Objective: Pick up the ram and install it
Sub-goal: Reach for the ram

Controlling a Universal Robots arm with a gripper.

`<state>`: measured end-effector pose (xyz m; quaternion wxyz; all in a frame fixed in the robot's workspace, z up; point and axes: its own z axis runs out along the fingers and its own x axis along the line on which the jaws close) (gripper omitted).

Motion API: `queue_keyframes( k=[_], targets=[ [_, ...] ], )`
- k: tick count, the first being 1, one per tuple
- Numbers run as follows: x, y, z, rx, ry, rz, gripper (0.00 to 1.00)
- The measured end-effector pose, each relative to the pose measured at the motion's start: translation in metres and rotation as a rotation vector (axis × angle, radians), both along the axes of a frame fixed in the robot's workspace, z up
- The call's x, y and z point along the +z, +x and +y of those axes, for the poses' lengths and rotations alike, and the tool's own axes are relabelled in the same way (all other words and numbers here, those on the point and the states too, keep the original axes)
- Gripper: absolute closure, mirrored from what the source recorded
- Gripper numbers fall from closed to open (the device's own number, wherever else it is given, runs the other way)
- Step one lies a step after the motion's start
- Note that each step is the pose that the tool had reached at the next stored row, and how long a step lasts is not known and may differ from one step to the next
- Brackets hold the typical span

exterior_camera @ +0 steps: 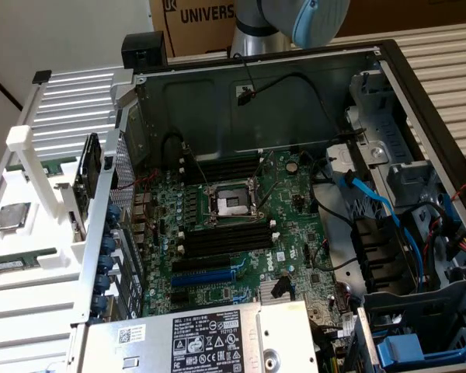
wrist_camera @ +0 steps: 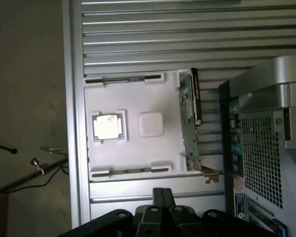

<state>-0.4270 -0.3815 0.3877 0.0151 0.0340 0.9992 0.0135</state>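
Well, starting at the exterior view's left, a white tray (exterior_camera: 43, 227) lies on the slatted aluminium table (exterior_camera: 70, 93). A square silver-topped processor (exterior_camera: 12, 216) sits in its pocket at mid-height of the frame. The ram (exterior_camera: 15, 265) lies flat in a long groove at the lower left of the frame, just below the processor, green with a pale label. Another groove, above the processor, holds a second green strip (exterior_camera: 50, 165). At the tray's right-hand edge a dark card (exterior_camera: 89, 175) stands on its edge, close against the open case (exterior_camera: 295, 93).

Inside the case, in the middle of the frame, the green motherboard (exterior_camera: 291, 233) lies flat. Long black memory slots (exterior_camera: 225, 237) with white end clips run across it. Further toward the exterior view's right, a blue cable (exterior_camera: 373, 194) loops down past the drive bays.

At the upper middle of the frame the arm (exterior_camera: 295, 19) reaches in over the back of the case, with a cardboard box (exterior_camera: 194, 19) behind it.

From the wrist camera I can see the gripper (wrist_camera: 160, 192) above the table slats. It is just beyond the tray edge that carries the ram. Its jaws are pressed together with nothing between them, and the ram rests in its groove, apart from the fingertips.
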Motion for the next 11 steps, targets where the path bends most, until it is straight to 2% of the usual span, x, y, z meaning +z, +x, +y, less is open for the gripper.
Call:
queue_keyframes(
  k=[1,2,4,5,6,7,8,11],
  targets=[
    [-0.0001,-0.001,0.0026,0.008,0.0001,0.0161,0.90],
    [-0.0001,-0.002,0.0035,0.012,0.0000,0.0171,0.90],
    [-0.0002,-0.009,0.0095,0.020,-0.0001,0.0173,0.90],
    [-0.0005,-0.020,0.0176,0.025,-0.0001,0.0172,0.90],
    [-0.0008,-0.025,0.0221,0.026,-0.0001,0.0172,0.90],
    [-0.0009,-0.028,0.0235,0.026,-0.0002,0.0173,0.90],
    [-0.0013,-0.040,0.0257,0.026,-0.0002,0.0173,0.90],
    [-0.0023,-0.056,0.0281,0.026,-0.0002,0.0164,0.90]
  ],
)
